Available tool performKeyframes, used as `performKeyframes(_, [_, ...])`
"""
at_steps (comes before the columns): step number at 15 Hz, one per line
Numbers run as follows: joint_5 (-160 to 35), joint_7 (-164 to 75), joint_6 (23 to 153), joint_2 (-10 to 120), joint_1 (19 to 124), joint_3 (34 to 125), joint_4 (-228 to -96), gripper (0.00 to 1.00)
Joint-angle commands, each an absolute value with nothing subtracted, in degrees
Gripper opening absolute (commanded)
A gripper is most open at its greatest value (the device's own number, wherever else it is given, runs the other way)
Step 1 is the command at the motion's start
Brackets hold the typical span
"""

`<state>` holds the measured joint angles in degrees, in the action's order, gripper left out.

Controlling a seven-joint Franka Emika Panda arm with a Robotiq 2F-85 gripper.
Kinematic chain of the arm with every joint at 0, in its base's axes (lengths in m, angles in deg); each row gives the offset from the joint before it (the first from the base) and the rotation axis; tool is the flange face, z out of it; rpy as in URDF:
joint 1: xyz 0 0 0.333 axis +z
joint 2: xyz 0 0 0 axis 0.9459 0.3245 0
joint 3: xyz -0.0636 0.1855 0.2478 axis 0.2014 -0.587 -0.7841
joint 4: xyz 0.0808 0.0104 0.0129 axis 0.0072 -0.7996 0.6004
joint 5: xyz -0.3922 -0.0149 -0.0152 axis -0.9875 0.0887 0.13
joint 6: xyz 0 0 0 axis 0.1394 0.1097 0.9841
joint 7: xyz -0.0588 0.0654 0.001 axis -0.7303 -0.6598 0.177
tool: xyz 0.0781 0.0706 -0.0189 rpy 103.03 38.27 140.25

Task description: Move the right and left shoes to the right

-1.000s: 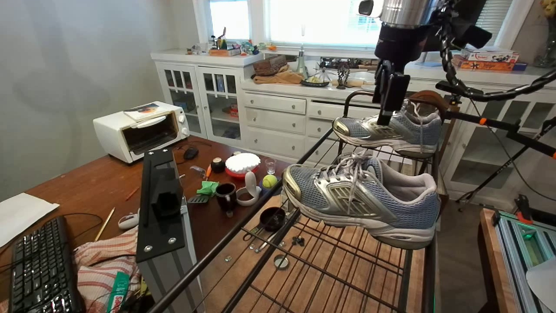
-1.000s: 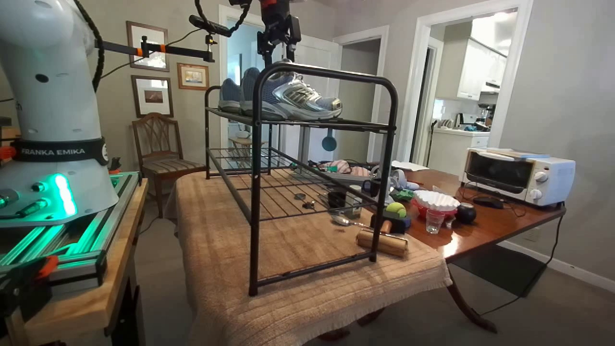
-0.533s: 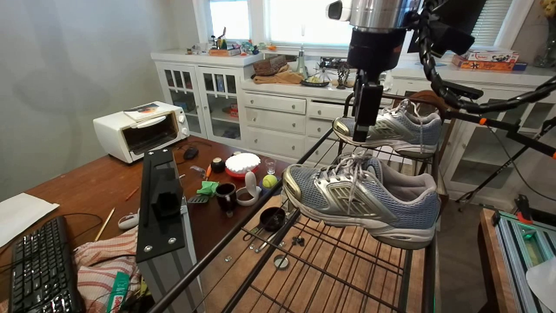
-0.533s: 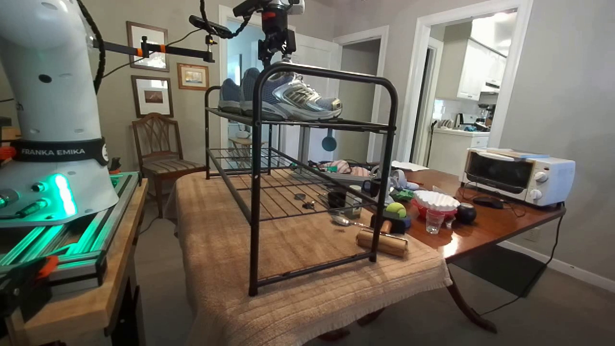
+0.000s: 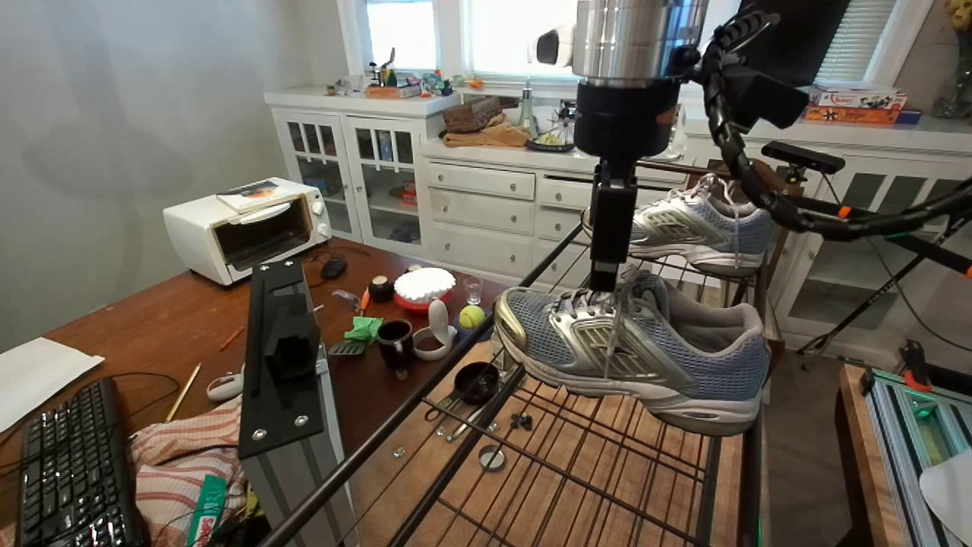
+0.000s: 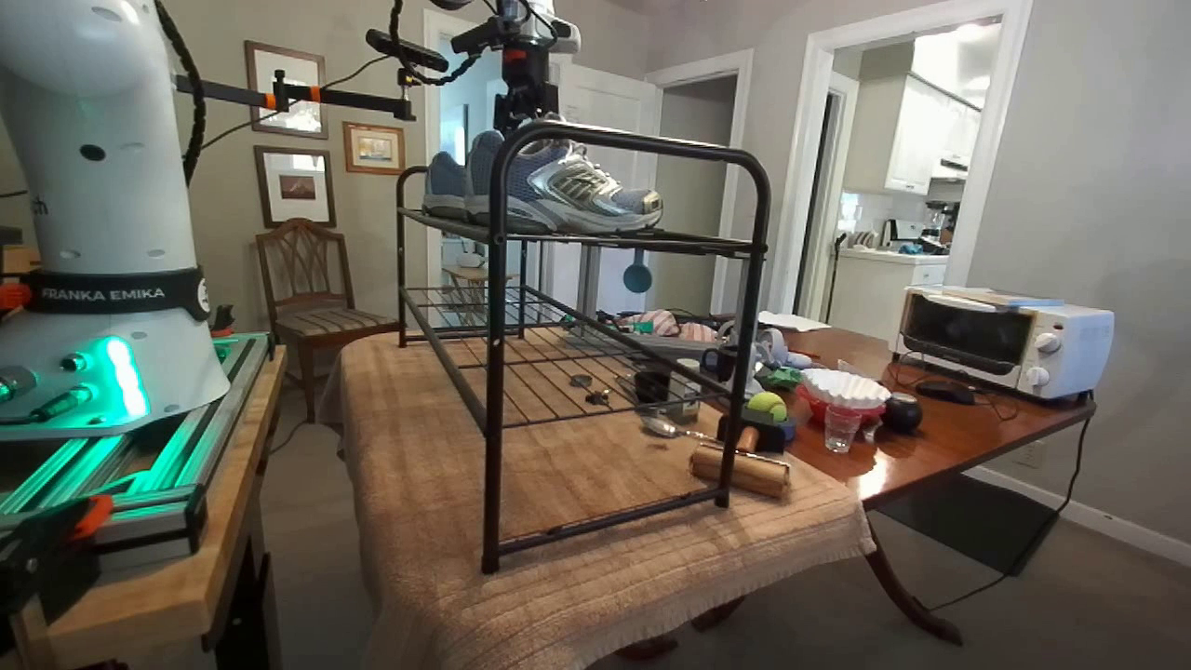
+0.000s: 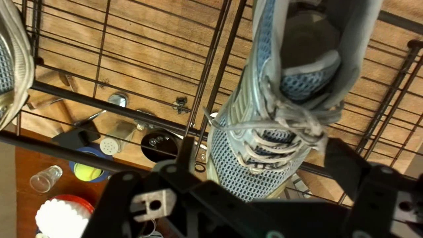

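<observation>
Two grey-and-silver mesh sneakers sit side by side on the top shelf of a dark wire rack (image 5: 748, 486), toes toward the wooden table. In an exterior view one shoe (image 5: 645, 365) is near and its mate (image 5: 699, 228) is farther. The other exterior view shows the mate (image 6: 577, 191) in front and the first shoe (image 6: 445, 191) partly hidden behind it. My gripper (image 5: 605, 277) is at lace height at the near shoe. In the wrist view my open fingers (image 7: 262, 157) straddle this shoe's laced forefoot (image 7: 238, 162). Its mate (image 7: 11, 72) shows at the left edge. I cannot tell if the fingers touch.
The rack's end hoop (image 6: 651, 138) rises above the shelf. A metal post with a black top (image 5: 281, 365) stands beside the rack. A bowl (image 5: 425, 289), tennis ball (image 5: 471, 316), dark mug (image 5: 395, 346) and toaster oven (image 5: 243, 228) stand on the table.
My gripper has moved from beside the far shoe toward the near shoe and come down, staying open. Both shoes and the rack have not moved.
</observation>
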<state>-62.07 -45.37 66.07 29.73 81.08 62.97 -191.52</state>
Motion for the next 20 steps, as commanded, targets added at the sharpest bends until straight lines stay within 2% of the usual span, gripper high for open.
performKeyframes(1, [-60.2,-47.7,64.2,32.4,81.8,62.7,-189.9,1.0])
performKeyframes(5, [-59.5,-49.2,63.2,33.8,82.1,62.5,-189.9,1.0])
performKeyframes(6, [-59.8,-49.7,63.3,34.2,82.2,62.5,-190.0,0.75])
performKeyframes(7, [-60.0,-50.1,62.9,34.4,82.2,62.5,-190.1,0.73])
performKeyframes(10, [-60.1,-51.7,59.8,34.7,82.2,62.5,-189.7,0.49])
performKeyframes(14, [-61.2,-54.5,56.2,34.3,81.9,62.6,-189.0,0.23])
performKeyframes(16, [-61.8,-53.8,55.2,33.5,81.7,63.0,-189.2,0.15])
performKeyframes(20, [-61.9,-52.5,54.0,31.0,80.9,64.1,-190.0,0.12])
